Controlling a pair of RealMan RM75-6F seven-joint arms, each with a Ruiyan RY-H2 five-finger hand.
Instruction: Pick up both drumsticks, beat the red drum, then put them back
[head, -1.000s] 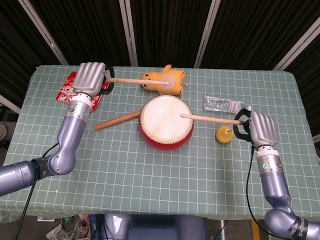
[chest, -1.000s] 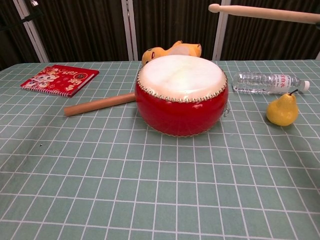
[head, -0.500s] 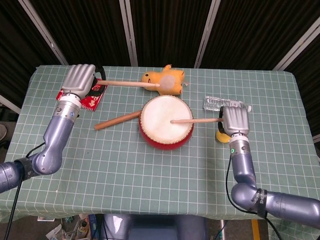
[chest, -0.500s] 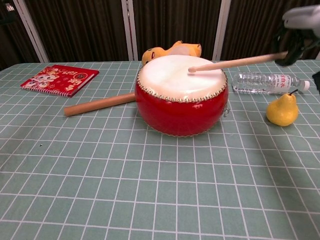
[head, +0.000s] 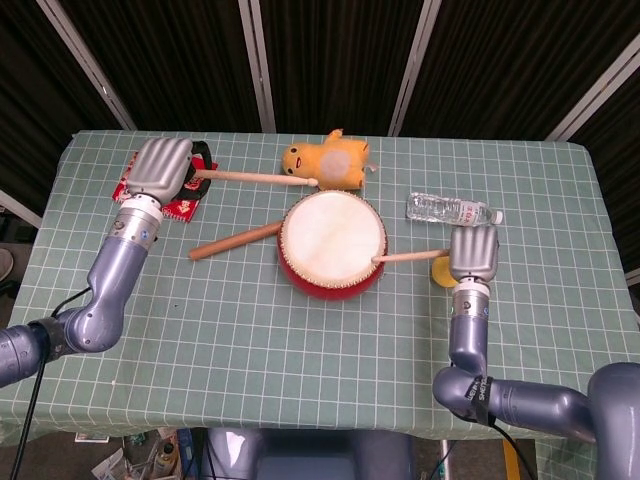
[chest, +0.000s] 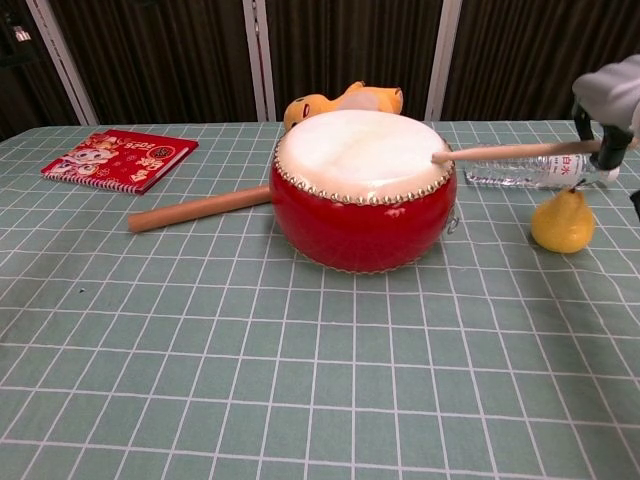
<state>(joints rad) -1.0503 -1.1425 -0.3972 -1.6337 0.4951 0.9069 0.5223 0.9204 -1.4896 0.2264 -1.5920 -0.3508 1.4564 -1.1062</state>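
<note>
Red drum: the red drum (head: 332, 245) stands upright near the middle of the green checked table (head: 300, 350), its pale skin facing up; the chest view shows its red wall ringed with studs just under the rim.
Right hand: the right hand (head: 473, 254) is closed round the butt of the right drumstick (head: 410, 257), to the drum's right and just beside the pear.
Right drumstick: it runs nearly level from that hand toward the drum, and its tip sits at the right edge of the drumhead; from the chest view the tip looks to be touching or just above the skin, and I cannot tell which.
Left hand: the left hand (head: 160, 168) is wrapped round the end of the left drumstick (head: 255, 178), held above the red booklet (chest: 120, 158) at the far left of the table. It shows only from the head camera.
Left drumstick: it reaches right from that hand, its tip ending in front of the yellow plush toy (head: 325, 165), behind the drum and clear of the drumhead.
Wooden rod: a thicker wooden rod (chest: 198, 208) lies on the cloth left of the drum, one end against or tucked behind the drum's wall.
Other things: a clear water bottle (head: 450, 210) lies on its side behind the right hand, and a yellow pear (chest: 563, 221) stands right of the drum.
</note>
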